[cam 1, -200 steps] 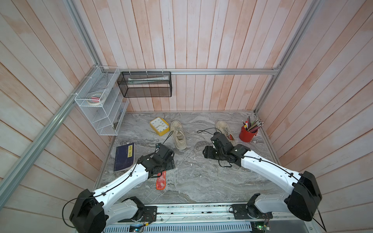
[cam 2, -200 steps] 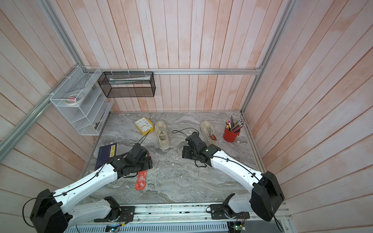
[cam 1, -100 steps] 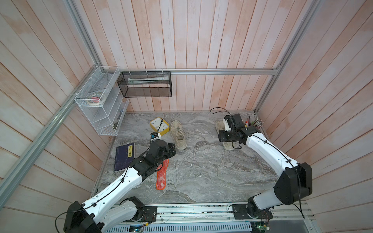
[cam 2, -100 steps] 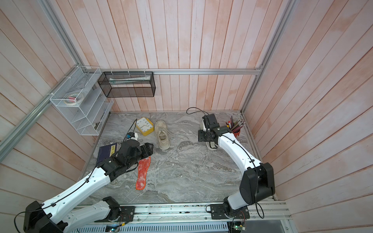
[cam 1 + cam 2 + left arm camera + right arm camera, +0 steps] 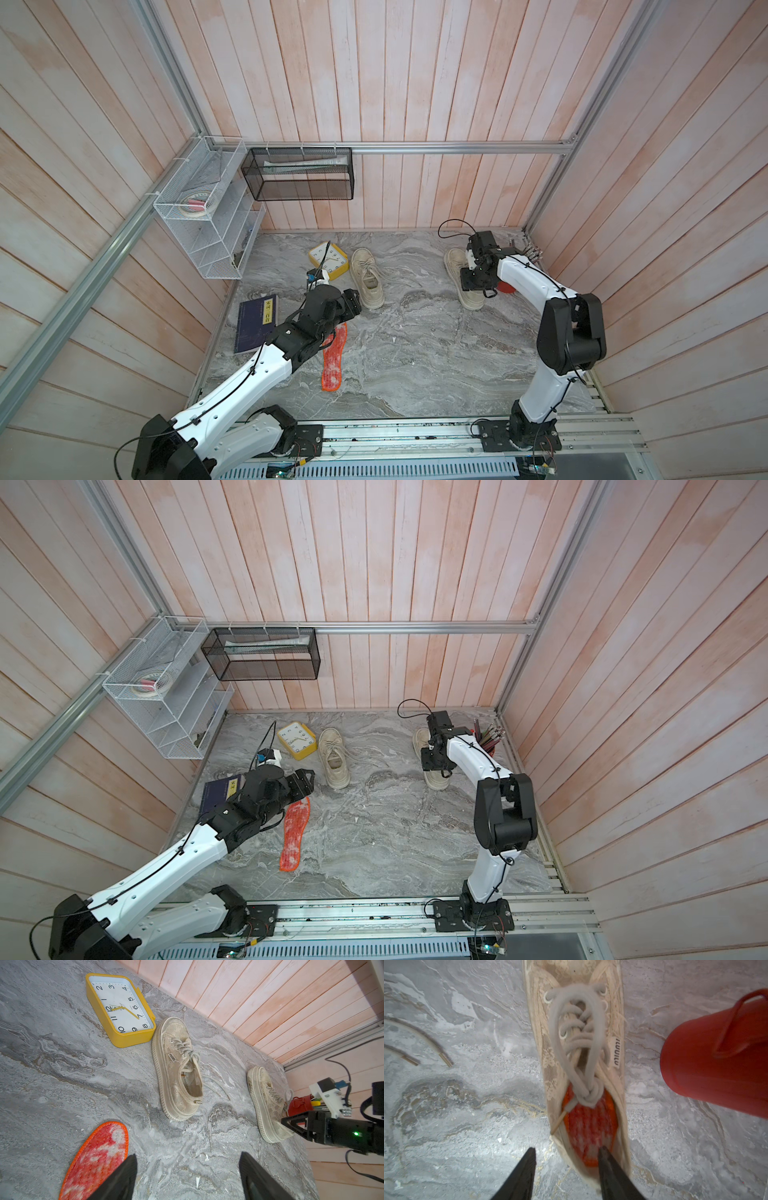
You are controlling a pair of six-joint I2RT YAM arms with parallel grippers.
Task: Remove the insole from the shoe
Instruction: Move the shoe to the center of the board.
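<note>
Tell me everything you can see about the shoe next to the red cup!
The shoe is a beige, lacy-fabric sneaker with a thick ribbed sole, grey laces tied in a knot and a small side tag. It stands upright on the marble table, beside the red cup but apart from it. An orange-red insole still lies inside. The right gripper is at its heel, jaws apart, one finger over the insole, one outside. Contact is unclear.

An orange insole (image 5: 294,833) lies on the counter (image 5: 395,837) beside the left gripper (image 5: 305,780); the right gripper (image 5: 434,766) hangs over a beige shoe (image 5: 437,780).
</note>
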